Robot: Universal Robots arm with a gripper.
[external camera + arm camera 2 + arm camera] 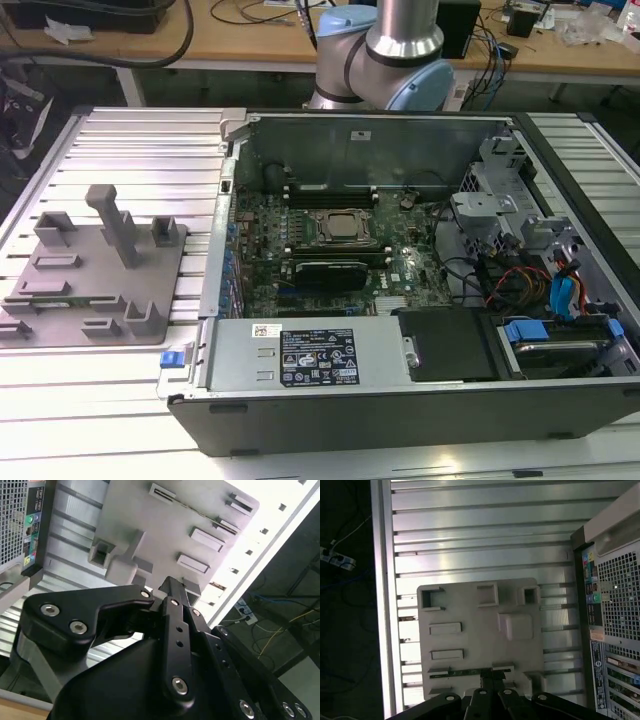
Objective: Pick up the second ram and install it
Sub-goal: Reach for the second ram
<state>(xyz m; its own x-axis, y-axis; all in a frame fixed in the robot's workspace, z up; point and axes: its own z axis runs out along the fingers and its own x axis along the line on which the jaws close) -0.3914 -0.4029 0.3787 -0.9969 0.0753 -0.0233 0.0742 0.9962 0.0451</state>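
Gripper (492, 677): nearest the lens in the first wrist view; black fingers drawn together with nothing between them, hanging above the holder plate.
Slatted table (110, 410): ribbed metal, carrying both plate and case.
Holder plate (95, 290): grey, at nine o'clock in the exterior view, with low blocks (55, 262) and one tall post (115, 225).
Second ram (462, 671): thin green stick resting between blocks on the plate, about seven o'clock from the post; in line with the gripper tips in the first wrist view, not gripped.
Computer case (400, 400): open, from centre to three o'clock, motherboard (330, 240) exposed.
Arm (400, 40): at twelve o'clock, behind the case.
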